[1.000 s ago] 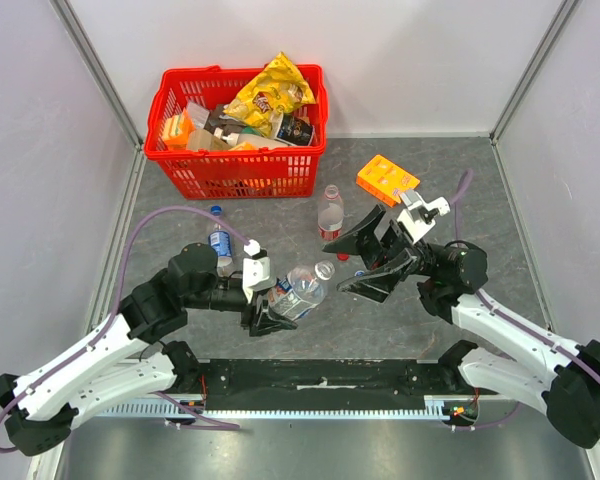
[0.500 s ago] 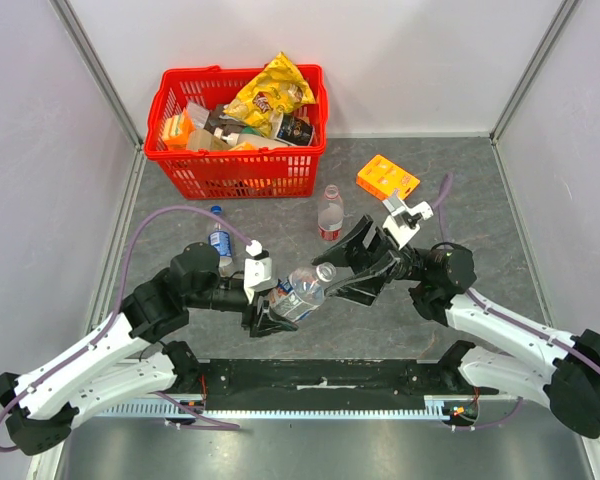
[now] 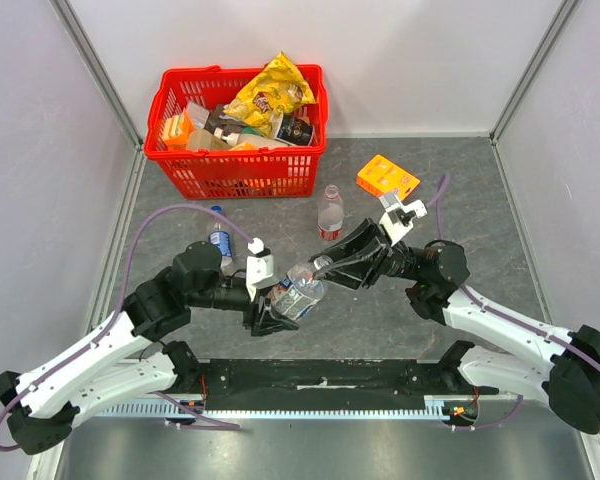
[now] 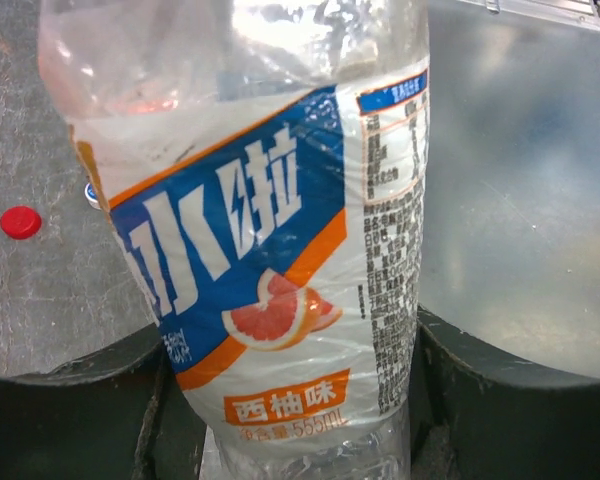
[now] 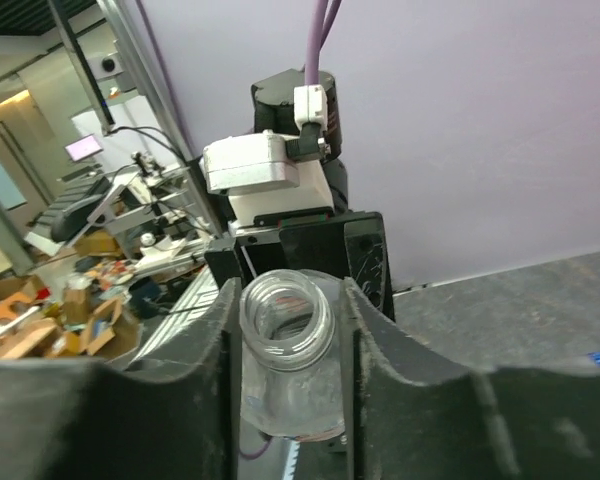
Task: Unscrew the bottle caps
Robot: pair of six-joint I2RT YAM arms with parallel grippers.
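The blue-labelled bottle [image 3: 298,292] is a little below the middle of the top view, above the grey, stone-like table [image 3: 380,325]. Its long axis is diagonal, with the base to the lower left and the neck to the upper right. The left gripper [image 3: 272,310] holds it around the lower body. In the left wrist view the two dark fingers [image 4: 70,420] press the clear, thin, crinkled plastic from both sides. The label is glossy blue with orange bands, white characters and a picture of a grapefruit slice. The right gripper [image 5: 288,300] is still closing on the neck, and its curved black fingers [image 5: 215,380] are close to it on both sides. The top of the neck looks like a clear round ring, and no cap sits on it. A small round red cap [image 4: 20,221] lies flat on the table. The red-labelled bottle [image 3: 329,212] stands upright just above the centre.
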